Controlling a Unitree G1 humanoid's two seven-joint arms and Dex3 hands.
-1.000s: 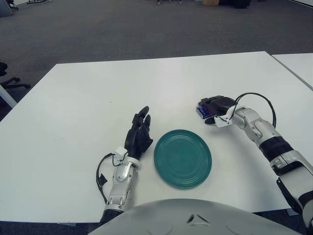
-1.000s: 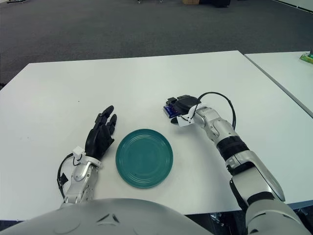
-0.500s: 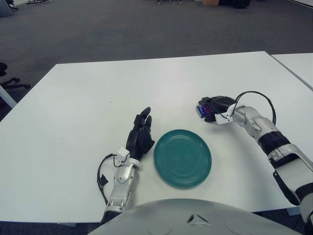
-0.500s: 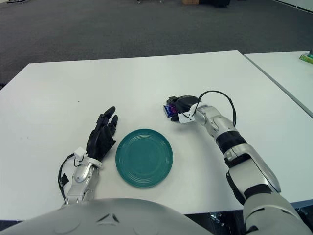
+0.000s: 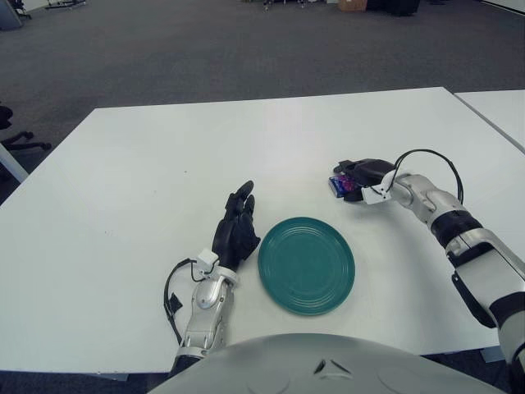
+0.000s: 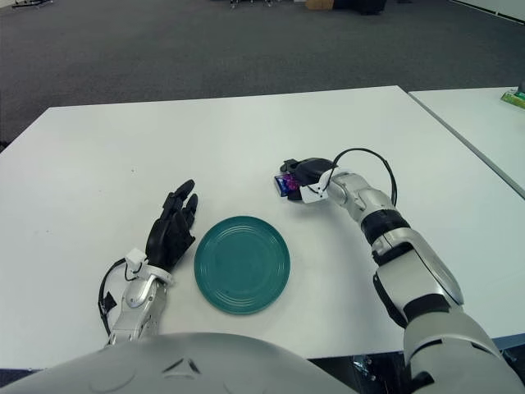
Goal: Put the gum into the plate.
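Observation:
A small blue and purple gum pack point(image 5: 338, 185) lies on the white table between my right hand's open dark fingers, which are only starting to close, up and to the right of the plate. The round teal plate point(image 5: 306, 264) lies flat near the table's front edge with nothing on it. My left hand point(image 5: 236, 225) shows beside the plate's left rim, fingers stretched out and holding nothing.
The white table point(image 5: 164, 164) spreads wide to the left and back. A second white table point(image 5: 500, 107) stands to the right across a narrow gap. Grey carpet lies beyond the far edge.
My right hand has tilted the gum pack slightly, shifting a little left toward the plate. The left hand has barely moved.

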